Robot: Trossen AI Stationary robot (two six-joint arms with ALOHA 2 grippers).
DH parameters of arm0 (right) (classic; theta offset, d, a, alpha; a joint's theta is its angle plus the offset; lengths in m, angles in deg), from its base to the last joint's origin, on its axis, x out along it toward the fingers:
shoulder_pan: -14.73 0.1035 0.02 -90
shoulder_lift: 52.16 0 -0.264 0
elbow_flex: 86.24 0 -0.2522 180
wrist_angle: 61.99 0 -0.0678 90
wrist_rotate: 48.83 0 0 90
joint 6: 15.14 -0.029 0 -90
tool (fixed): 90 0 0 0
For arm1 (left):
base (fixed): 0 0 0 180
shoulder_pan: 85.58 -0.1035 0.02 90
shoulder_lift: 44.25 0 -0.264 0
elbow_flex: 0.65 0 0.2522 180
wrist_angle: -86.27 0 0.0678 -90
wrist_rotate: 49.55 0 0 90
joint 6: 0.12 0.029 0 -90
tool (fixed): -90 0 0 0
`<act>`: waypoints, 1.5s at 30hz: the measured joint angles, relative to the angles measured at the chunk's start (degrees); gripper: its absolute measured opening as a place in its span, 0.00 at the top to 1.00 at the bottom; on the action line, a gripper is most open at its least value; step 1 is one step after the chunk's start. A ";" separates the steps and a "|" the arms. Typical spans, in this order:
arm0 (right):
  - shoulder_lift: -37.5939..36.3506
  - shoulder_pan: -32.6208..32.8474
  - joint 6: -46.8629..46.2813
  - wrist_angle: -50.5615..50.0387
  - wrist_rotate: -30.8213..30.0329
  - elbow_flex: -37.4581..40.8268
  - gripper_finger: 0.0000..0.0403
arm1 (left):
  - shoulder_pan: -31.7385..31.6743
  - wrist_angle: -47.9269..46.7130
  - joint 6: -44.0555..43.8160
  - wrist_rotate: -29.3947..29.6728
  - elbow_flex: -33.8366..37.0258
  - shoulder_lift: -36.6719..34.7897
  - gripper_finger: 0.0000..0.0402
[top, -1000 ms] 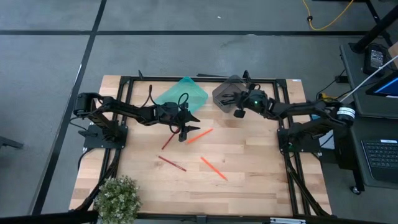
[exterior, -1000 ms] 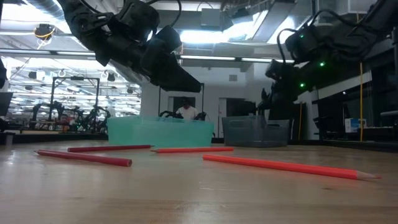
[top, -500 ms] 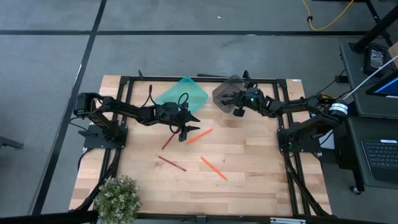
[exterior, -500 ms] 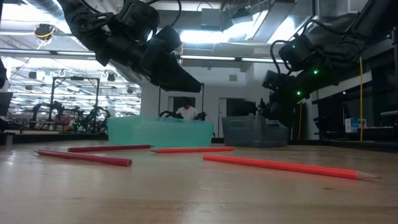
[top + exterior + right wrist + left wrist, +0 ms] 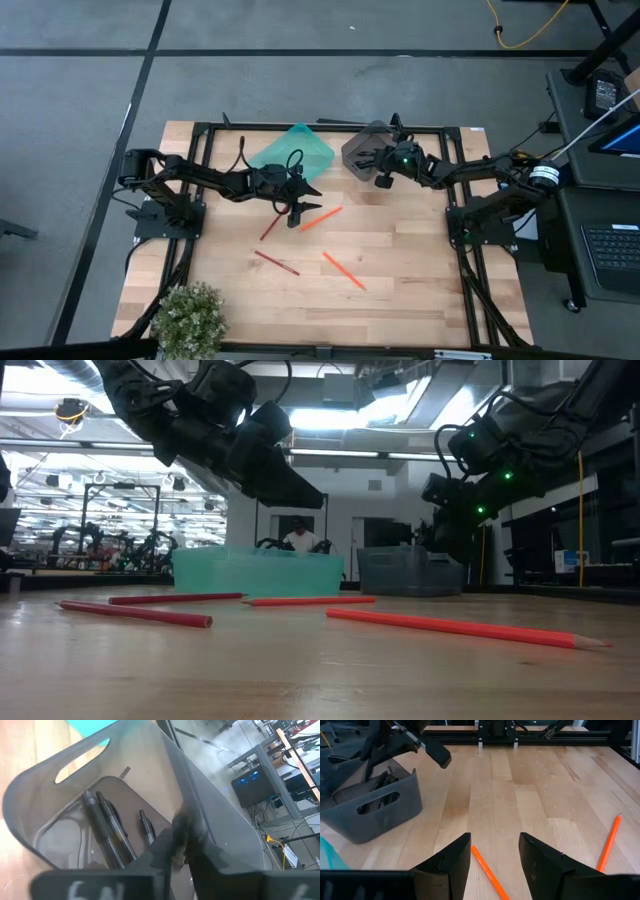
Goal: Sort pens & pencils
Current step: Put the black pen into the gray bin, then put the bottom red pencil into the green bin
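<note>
Four pencils (image 5: 343, 270) are lying on the table (image 5: 420, 290), red and orange, spread across its middle. The pens (image 5: 107, 827) are resting inside the grey bin (image 5: 362, 150) at the far edge, right of the teal bin (image 5: 292, 148). The left gripper (image 5: 297, 212) is hovering over the far orange pencil, fingers (image 5: 545, 862) spread. The right gripper (image 5: 380, 165) is hanging over the grey bin; its fingers (image 5: 172, 845) seem nearly together, though I cannot tell for sure.

Wooden table (image 5: 400, 260) with four pencils (image 5: 343, 270), teal bin (image 5: 290, 150), grey bin (image 5: 362, 150), plant (image 5: 188, 315).
</note>
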 joint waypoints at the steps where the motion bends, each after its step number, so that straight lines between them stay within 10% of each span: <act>1: 0.00 0.00 -0.02 0.00 -0.02 0.00 0.82 | 0.00 0.00 0.00 0.00 0.00 0.00 0.60; 7: 0.00 0.00 -0.11 0.00 -0.04 0.00 0.66 | 0.00 0.00 0.00 0.00 0.00 0.02 0.60; 22: -4.44 2.47 -0.04 10.17 -5.47 0.02 0.64 | -0.04 -0.04 -2.64 0.00 0.00 0.02 0.60; 33: -15.07 6.23 -4.17 -8.93 -17.00 0.02 0.64 | 1.13 -0.07 -3.11 0.04 0.00 0.02 0.60; 45: -16.00 4.96 -9.44 -18.34 -14.78 0.02 0.98 | 3.66 -0.09 -3.13 0.04 0.02 0.02 0.60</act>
